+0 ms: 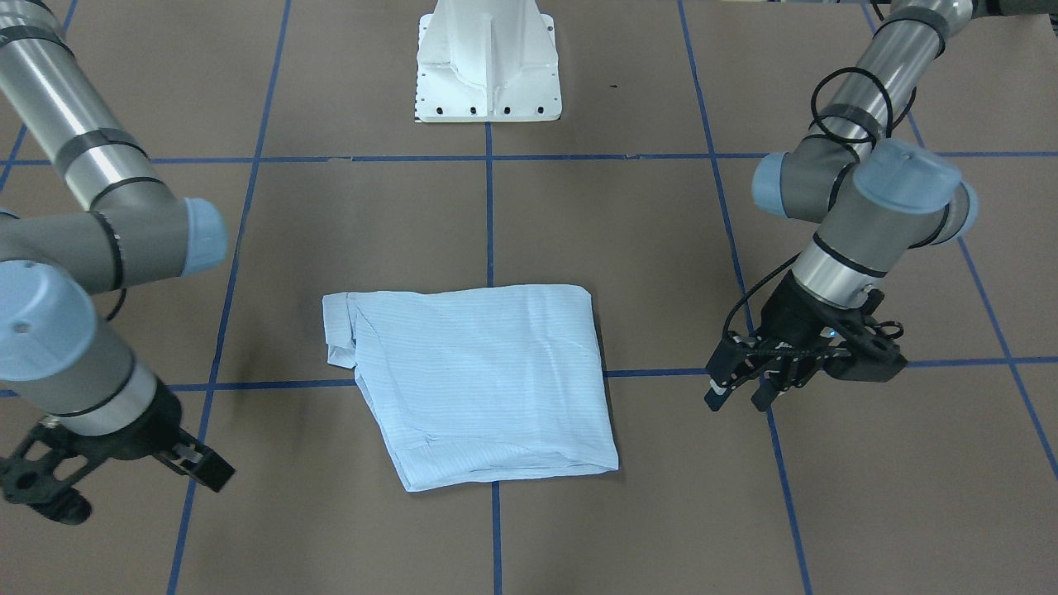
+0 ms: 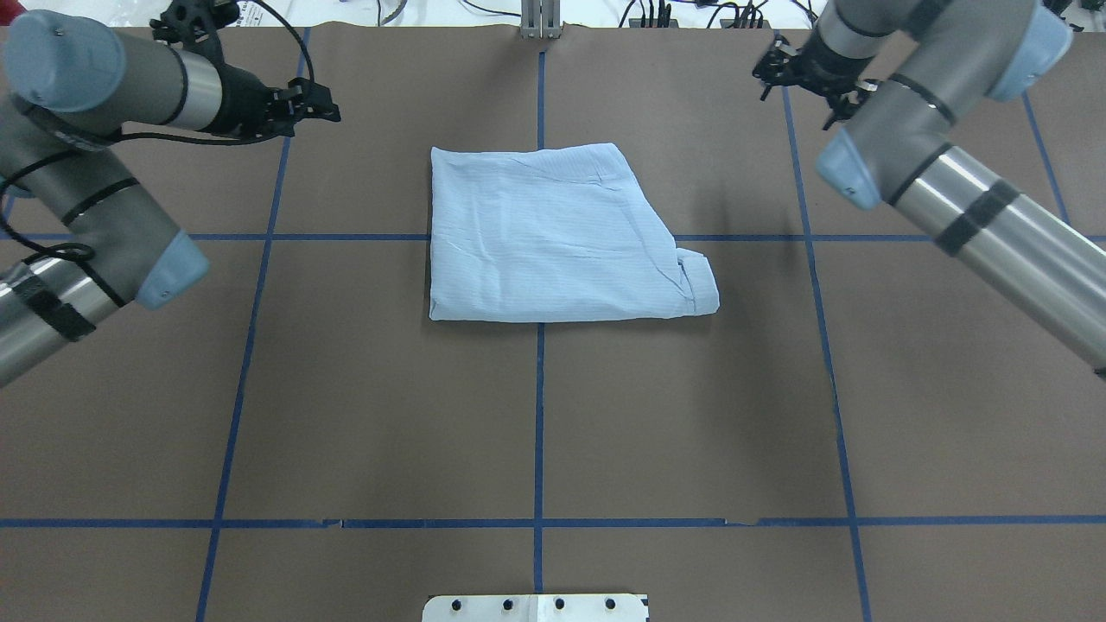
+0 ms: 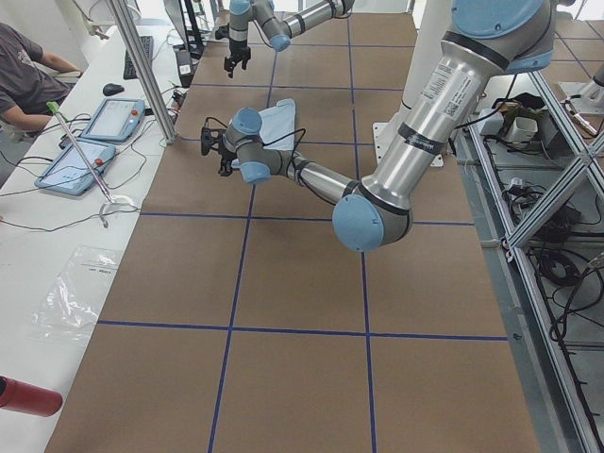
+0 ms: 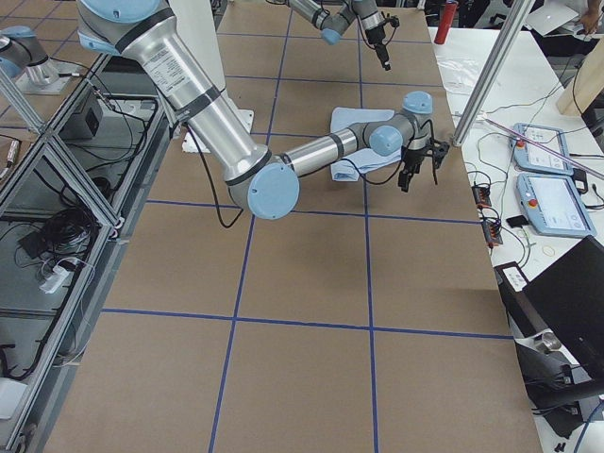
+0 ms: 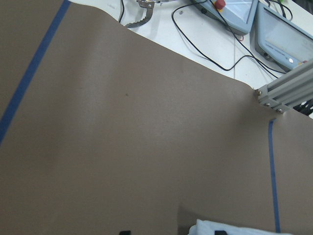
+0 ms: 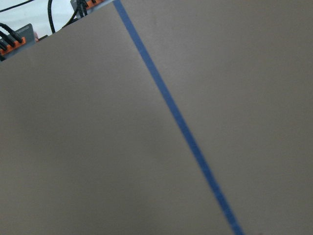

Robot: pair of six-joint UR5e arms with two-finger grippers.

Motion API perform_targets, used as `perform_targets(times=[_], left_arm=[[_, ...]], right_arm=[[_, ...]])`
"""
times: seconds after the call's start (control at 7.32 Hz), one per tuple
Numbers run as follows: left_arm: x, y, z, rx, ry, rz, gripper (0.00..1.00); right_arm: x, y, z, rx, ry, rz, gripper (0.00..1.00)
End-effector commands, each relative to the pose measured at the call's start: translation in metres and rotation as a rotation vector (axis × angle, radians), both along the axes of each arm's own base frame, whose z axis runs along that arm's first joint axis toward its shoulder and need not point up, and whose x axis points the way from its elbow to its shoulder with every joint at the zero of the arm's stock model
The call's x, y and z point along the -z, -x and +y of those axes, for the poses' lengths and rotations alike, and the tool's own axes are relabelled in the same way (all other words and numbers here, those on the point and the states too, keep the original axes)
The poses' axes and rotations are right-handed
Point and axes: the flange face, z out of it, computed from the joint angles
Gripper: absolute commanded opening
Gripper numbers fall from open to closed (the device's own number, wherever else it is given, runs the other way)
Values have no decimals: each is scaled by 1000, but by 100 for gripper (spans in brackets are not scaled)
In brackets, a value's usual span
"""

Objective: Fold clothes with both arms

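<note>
With the left gripper (image 1: 736,402) parted and empty at three o'clock of the folded shirt (image 1: 479,380), front-facing view, and the right gripper (image 1: 198,467) at eight o'clock, fully open, looks like standing clear to leave the bundle undisturbed on the table (image 1: 331,223); shows no buttons or tag, presumably folded inside.
</note>
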Motion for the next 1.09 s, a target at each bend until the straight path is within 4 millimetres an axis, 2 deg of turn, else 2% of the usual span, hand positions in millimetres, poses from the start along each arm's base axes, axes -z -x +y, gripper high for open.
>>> perform_targets(times=[0.0,0.14,0.27,0.41,0.55,0.68,0.82,0.96], left_arm=[[-40,90,34,-114,-132,-128,99],[-61,129,53,-169,-199,-195,99],[-88,179,64,-226,-258,-260,99],[-113,224,73,-247,-290,-327,99],[-135,257,84,-282,-323,-401,99],[-156,292,99,-314,-326,-456,99],[-173,322,107,-332,-321,-494,99],[-194,348,123,-343,-332,-527,99]], right_arm=[[-87,-128,48,151,-119,22,100],[-127,-181,73,229,-163,11,100],[-168,-245,104,268,-197,-21,100],[-197,-299,131,275,-229,-24,100],[-234,-334,164,311,-259,-8,100],[-259,-351,187,360,-289,6,100],[-271,-364,202,358,-288,13,100],[-275,-367,207,371,-298,16,100]])
